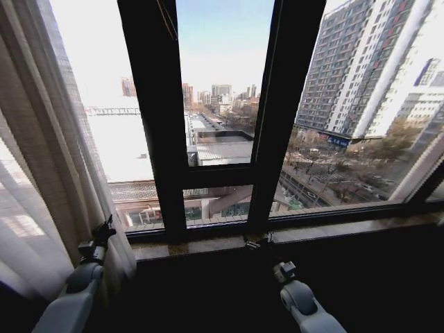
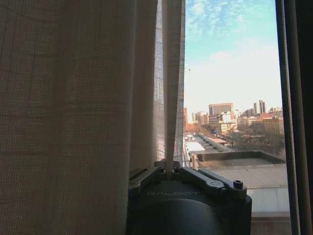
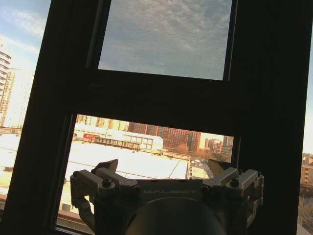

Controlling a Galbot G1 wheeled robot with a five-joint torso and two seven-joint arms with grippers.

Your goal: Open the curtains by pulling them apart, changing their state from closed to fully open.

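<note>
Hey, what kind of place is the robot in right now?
Probably an upper-floor room in a city building, perhaps a flat or hotel room. A tall black-framed window looks down on rooftops and a high-rise tower, and sheer curtains hang bunched at its left side.

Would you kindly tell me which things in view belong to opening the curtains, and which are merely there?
Part of the job:
- curtains, gathered at the left
- left gripper, beside the curtains, a fold between its jaws
- right gripper, jaws open, near the sill

Merely there:
- window frame
- sill
</note>
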